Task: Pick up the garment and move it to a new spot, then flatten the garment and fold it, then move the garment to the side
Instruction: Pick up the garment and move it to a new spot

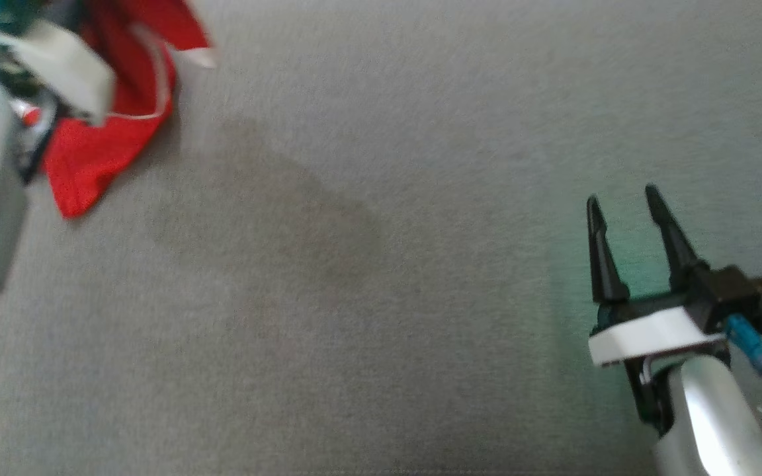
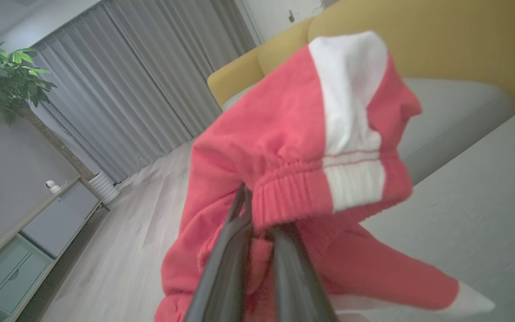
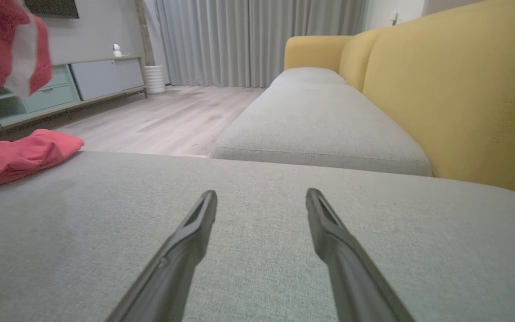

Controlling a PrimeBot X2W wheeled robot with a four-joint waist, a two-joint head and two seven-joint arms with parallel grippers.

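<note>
Clamping the left gripper (image 2: 259,214) on the ribbed hem of the red garment (image 2: 293,134), with fingers nearly together and cloth pinched between them. Holding the garment's upper part lifted at the far left of the grey cushion (image 1: 381,264), with one red end lying on the fabric. Hovering the right gripper (image 1: 622,198) low over the cushion's right side, well apart from the garment, with fingers spread wide around nothing.
</note>
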